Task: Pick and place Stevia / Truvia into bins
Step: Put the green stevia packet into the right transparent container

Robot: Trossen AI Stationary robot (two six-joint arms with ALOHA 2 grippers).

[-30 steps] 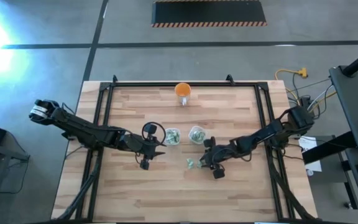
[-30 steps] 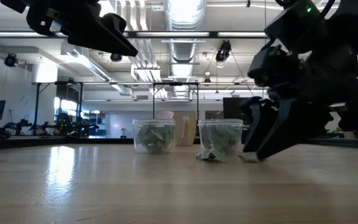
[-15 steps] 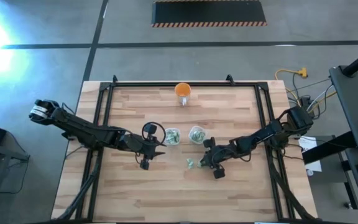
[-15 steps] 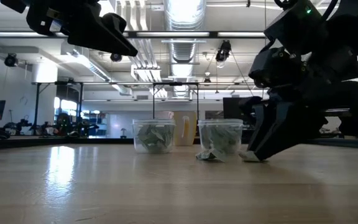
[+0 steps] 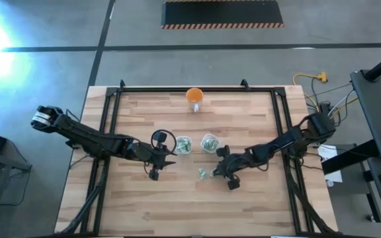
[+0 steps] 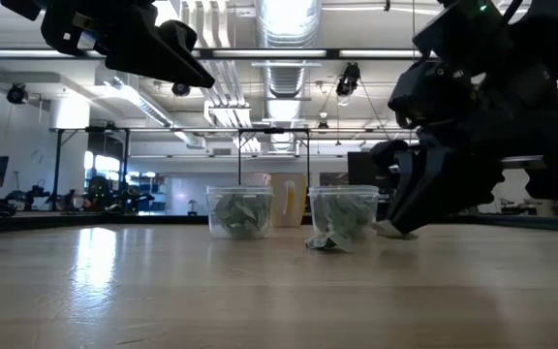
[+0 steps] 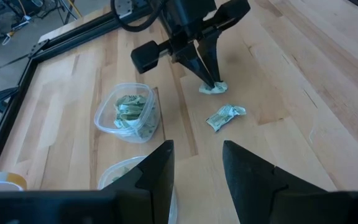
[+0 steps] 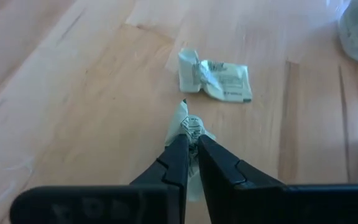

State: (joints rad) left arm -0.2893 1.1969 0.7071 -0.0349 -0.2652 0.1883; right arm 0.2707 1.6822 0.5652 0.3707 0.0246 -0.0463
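Note:
Two clear bins (image 5: 184, 145) (image 5: 209, 142) stand mid-table, each with Stevia sachets inside. One crumpled green-and-white sachet (image 8: 219, 78) lies flat on the wood on their near side. Just right of it, my right gripper (image 5: 215, 173) is shut on a second sachet (image 8: 190, 124). My left gripper (image 7: 197, 155) hangs open and holds nothing, raised above the table left of the bins (image 5: 169, 160). My right gripper pinches the crumpled sachet by its edge (image 8: 191, 132) between its two fingertips. The fingers slant down at it from the table's right. Most of the sachet sticks out beyond the tips, and in the low view it (image 6: 387, 230) hangs a little above the wood.
An orange cup (image 5: 194, 96) stands near the far edge, behind the bins. A black frame (image 5: 197, 89) runs around the tabletop. Open wood lies toward the near edge and on the left half.
My right gripper has shut on the sachet that lay under its tips and has risen a little, which lifted that sachet off the wood. The other sachet on the table and both bins have stayed where they were.

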